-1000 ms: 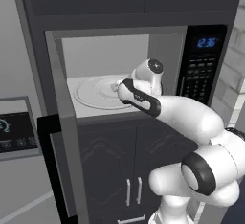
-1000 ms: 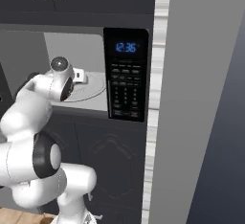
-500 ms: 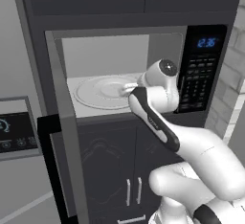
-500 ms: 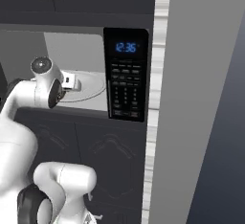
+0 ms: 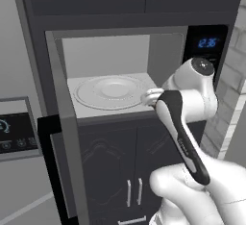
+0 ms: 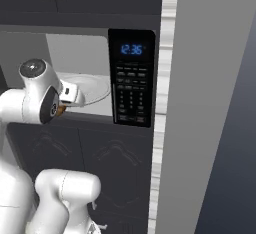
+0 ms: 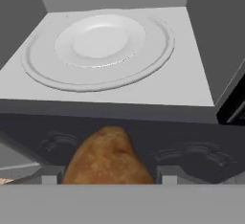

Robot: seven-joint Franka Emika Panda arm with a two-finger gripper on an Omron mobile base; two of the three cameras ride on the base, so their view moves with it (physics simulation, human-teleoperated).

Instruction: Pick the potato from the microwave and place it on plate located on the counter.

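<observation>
Hand view: the matte brown oval potato (image 7: 108, 157) sits clamped in the claw (image 7: 109, 176), just outside the built-in black microwave (image 5: 144, 75) and in front of its open mouth. Inside the microwave's pale grey cavity lies a white translucent round turntable disc (image 7: 98, 50), ridged at its rim.

The microwave (image 5: 115, 80) cavity stands open, and a white turntable disc (image 7: 98, 50) covers most of its floor. Its door (image 5: 60, 123) swings out to the near left, walling off that side. The keypad panel (image 6: 131, 85) bounds the opening on the right. The gripper (image 7: 107, 173), closed around the potato (image 7: 107, 158), sits just outside the front lip, with dark cabinet doors (image 5: 129, 171) below the lip and open air in front of them.
</observation>
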